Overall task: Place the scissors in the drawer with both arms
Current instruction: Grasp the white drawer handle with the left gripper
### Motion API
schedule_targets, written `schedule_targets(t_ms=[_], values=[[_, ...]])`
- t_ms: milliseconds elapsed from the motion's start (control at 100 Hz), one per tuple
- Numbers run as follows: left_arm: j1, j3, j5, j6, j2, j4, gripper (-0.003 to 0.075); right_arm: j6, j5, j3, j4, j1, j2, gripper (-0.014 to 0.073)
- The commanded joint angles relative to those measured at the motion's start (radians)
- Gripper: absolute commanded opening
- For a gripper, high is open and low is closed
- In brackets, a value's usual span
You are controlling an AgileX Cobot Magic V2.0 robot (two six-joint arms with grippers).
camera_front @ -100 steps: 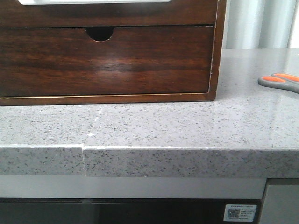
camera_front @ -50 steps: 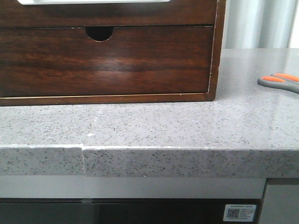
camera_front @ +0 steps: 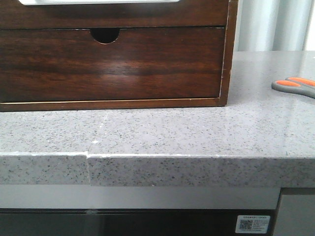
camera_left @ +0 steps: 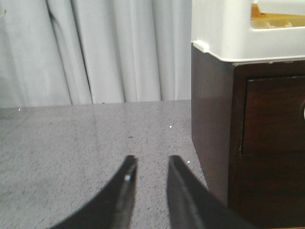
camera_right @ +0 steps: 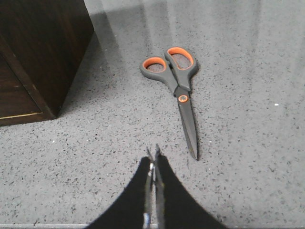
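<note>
Right pincer [camera_right: 152,164] closed, near scissors [camera_right: 176,86]; left pincer [camera_left: 148,168] narrowly parted beside wooden box [camera_left: 248,143].

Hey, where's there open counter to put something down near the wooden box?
Bare counter runs along the wooden box front to the near edge, and between the box's right side and the scissors. Beside the box's other side, ahead of the left claw, is bare too. Only the scissors' spot is taken.

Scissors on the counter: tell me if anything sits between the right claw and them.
Nothing visible does. In the right wrist view the scissors lie flat, blades closed, on bare speckled countertop, with only open surface between them and the right claw, whose fingers are pressed together. The wooden box stands off to one side.
</note>
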State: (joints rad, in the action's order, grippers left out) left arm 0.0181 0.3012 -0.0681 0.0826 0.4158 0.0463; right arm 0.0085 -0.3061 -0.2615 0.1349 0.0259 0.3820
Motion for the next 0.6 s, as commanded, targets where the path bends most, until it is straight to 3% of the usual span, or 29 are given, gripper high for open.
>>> schedule_targets(t_ms=[0,220,590], values=[[0.042,0.036,-0.169,-0.008,0.059,0.031,0.0330,-0.008,0.075,-0.034,0.005,-0.001,0.015,-0.0056],[0.203,0.045,-0.375,-0.008,0.207,0.398,0.0335,-0.008,0.079,-0.034,0.005,-0.001,0.015,-0.0056],[0.382,0.263,-0.323,0.004,0.553,0.838,0.0335,-0.008,0.079,-0.034,0.005,-0.001,0.015,-0.0056]])
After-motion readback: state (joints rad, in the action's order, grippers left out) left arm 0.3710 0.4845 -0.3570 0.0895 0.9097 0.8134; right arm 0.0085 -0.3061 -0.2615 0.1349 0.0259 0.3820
